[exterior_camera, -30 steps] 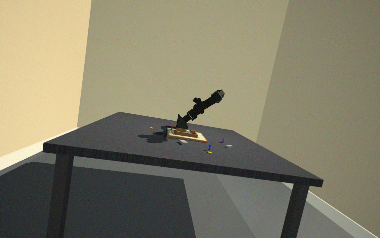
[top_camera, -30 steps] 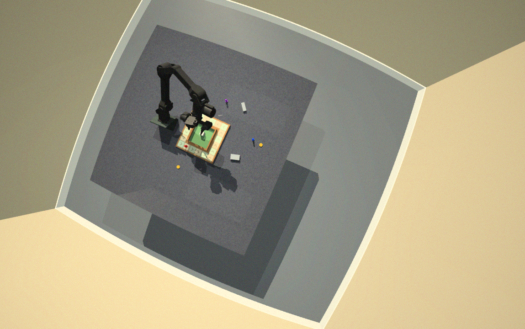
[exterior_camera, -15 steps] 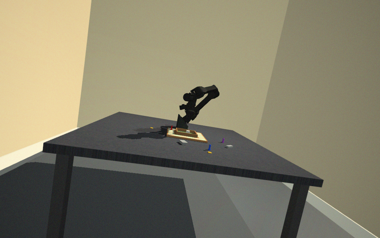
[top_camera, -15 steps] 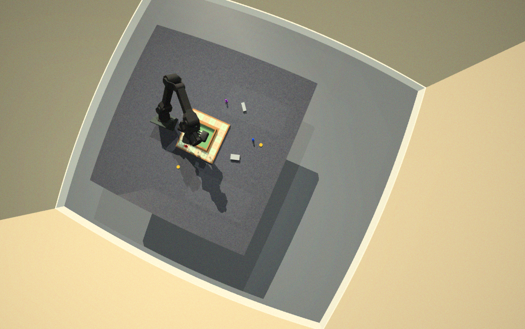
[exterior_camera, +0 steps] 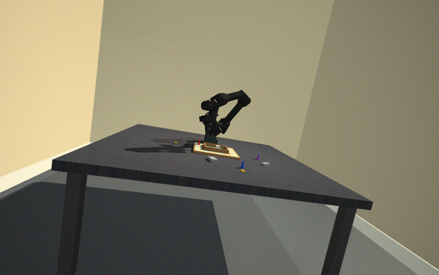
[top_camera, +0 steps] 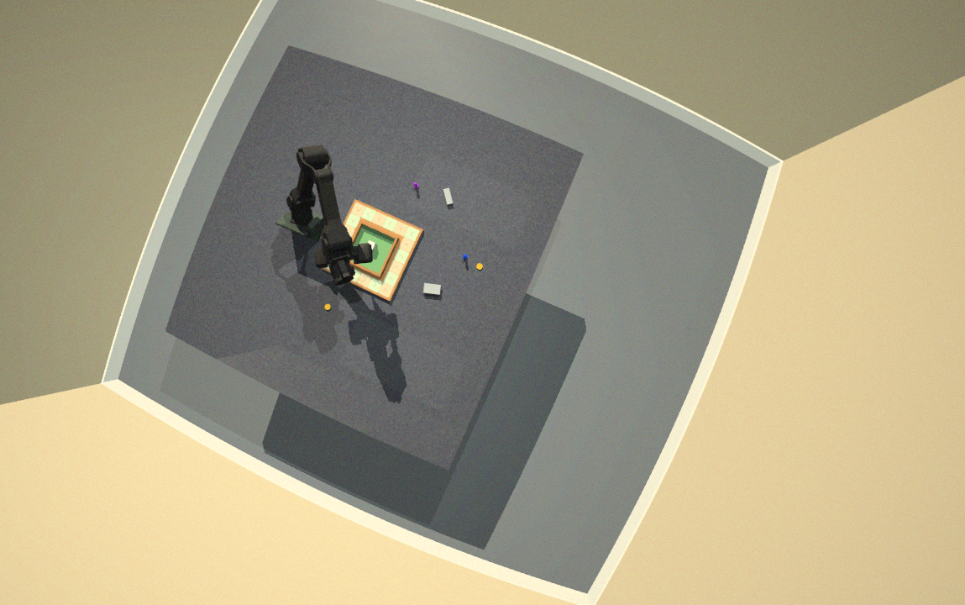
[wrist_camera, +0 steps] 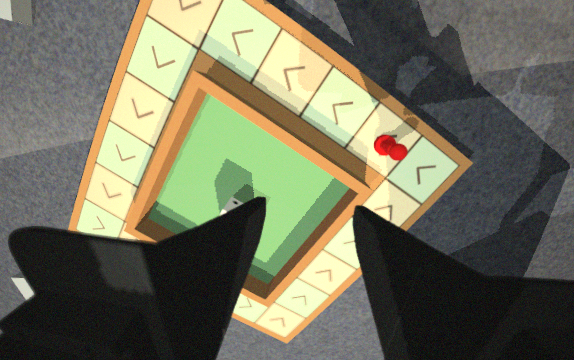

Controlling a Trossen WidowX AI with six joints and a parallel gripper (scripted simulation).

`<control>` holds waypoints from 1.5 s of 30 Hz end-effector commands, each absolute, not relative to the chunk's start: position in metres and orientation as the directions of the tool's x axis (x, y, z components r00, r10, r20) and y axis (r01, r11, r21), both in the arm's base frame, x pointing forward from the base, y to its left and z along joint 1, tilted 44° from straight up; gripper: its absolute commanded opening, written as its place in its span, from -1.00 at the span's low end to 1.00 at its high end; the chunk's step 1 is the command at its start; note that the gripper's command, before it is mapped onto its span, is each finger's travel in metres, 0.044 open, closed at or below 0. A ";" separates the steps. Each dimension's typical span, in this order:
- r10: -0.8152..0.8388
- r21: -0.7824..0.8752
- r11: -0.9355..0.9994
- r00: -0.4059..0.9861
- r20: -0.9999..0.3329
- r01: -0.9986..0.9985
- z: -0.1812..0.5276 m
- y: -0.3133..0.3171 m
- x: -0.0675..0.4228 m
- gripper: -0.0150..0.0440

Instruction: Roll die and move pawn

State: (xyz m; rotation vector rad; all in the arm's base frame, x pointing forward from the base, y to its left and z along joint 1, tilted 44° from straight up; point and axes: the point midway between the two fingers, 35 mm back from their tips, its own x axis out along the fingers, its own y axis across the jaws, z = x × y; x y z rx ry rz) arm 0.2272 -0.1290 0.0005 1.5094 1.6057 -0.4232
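Observation:
The white die (top_camera: 371,244) (exterior_camera: 217,146) (wrist_camera: 230,204) rests in the green-floored dice tray (top_camera: 376,260) (exterior_camera: 214,149) (wrist_camera: 292,185). In the wrist view the left finger hides most of it; its top pips cannot be read. The red pawn (exterior_camera: 198,142) (wrist_camera: 386,145) stands upright on the board (top_camera: 401,257) (exterior_camera: 234,154) (wrist_camera: 427,175), on the cream square beside the green corner square; the arm hides it in the top view. The arrow there points along the row towards the upper left of the wrist view. My gripper (wrist_camera: 309,209) is open and empty, above the board, with its fingers apart.
A purple pawn (top_camera: 416,185) (exterior_camera: 258,157) and a blue pawn (top_camera: 464,257) (exterior_camera: 242,164) stand off the board. Two pale blocks (top_camera: 448,196) (top_camera: 432,288) and two yellow discs (top_camera: 479,266) (top_camera: 327,307) lie around it. The tray's raised walls stand inside the ring.

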 end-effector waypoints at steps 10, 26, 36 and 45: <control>0.663 0.602 0.545 0.139 -0.735 0.583 -0.049 -0.145 0.178 0.19; 0.664 0.603 0.545 0.139 -0.735 0.583 -0.059 -0.133 0.179 0.19; 0.664 0.603 0.545 0.140 -0.735 0.583 -0.071 -0.123 0.182 0.19; 0.665 0.604 0.544 0.140 -0.734 0.582 -0.082 -0.113 0.184 0.19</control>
